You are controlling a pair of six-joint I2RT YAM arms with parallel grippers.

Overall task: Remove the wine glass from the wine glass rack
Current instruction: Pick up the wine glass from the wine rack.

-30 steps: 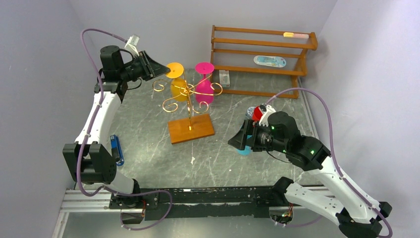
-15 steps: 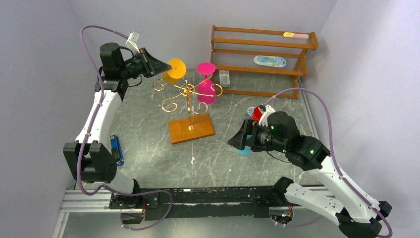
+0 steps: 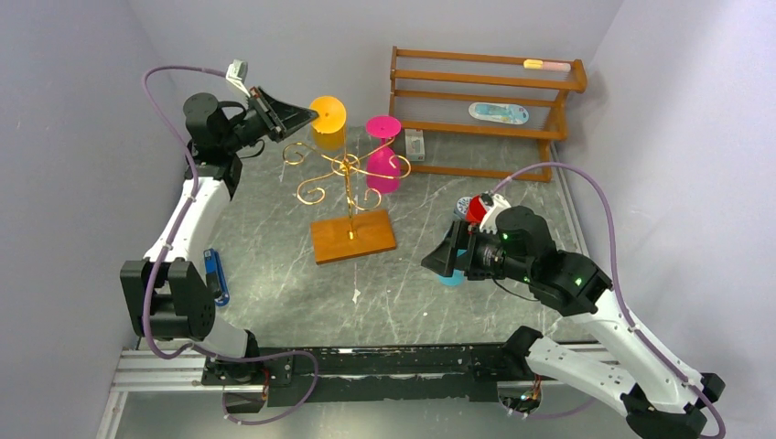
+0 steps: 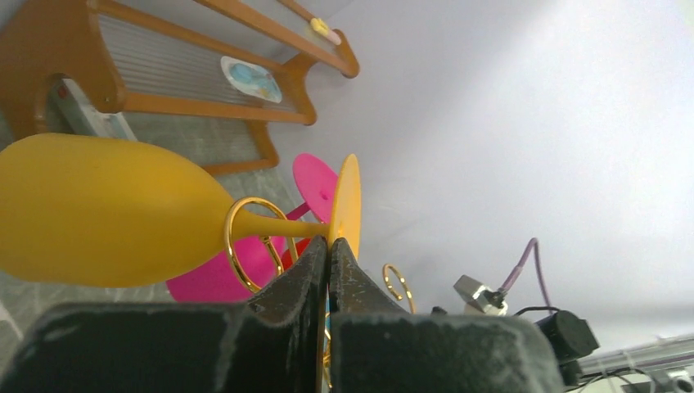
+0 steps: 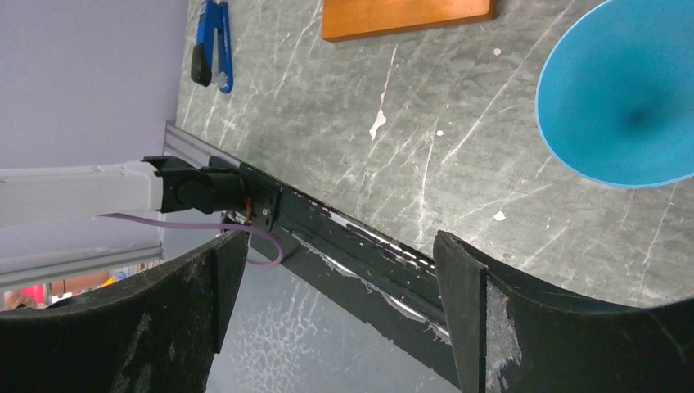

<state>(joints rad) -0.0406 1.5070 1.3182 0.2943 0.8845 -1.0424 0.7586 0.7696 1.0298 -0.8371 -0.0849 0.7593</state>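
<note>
Rising almost straight up since a second ago, the yellow wine glass (image 3: 327,121) is hanging beside the wine glass rack (image 3: 350,187) — the left gripper (image 3: 311,114) is pinching its foot. Whether the stem is clearing the wire is not showing, but the lift-off is only just beginning.

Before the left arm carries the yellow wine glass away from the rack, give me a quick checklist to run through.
1. Grip: left gripper shut on the foot edge of the yellow wine glass: ok.
2. Stem clear of the wine glass rack: a gold curl overlaps the stem in the left wrist view: cannot tell.
3. Pink wine glass hanging on the rack, apart from the yellow one: ok.
4. Rack's wooden base flat on the table: ok.
5. Right gripper open, away from the rack, near the blue bowl: ok.
</note>
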